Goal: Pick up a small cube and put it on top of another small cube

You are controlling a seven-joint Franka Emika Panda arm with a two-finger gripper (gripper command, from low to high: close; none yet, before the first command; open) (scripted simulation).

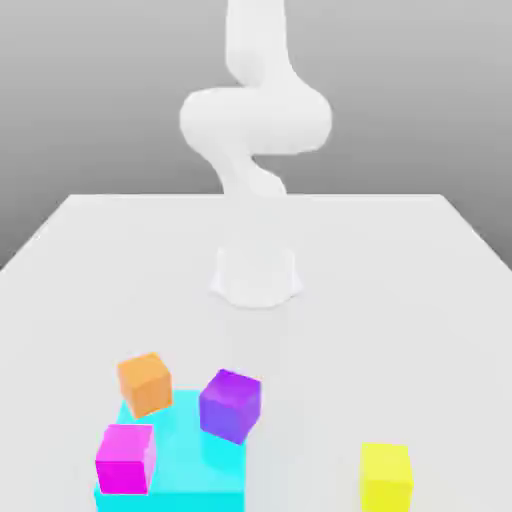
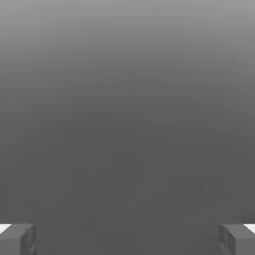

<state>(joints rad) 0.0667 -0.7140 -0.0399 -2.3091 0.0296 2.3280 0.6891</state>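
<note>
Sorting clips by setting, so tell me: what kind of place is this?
Most likely a simulated tabletop test scene, not a real room. A plain white table stands before a blank grey backdrop, a smooth white robot arm rises from it, and flat-coloured blocks such as the yellow cube and the cyan slab lie on it.

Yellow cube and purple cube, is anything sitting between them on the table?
No. In the exterior view, bare white table separates the yellow cube from the purple cube.
</note>
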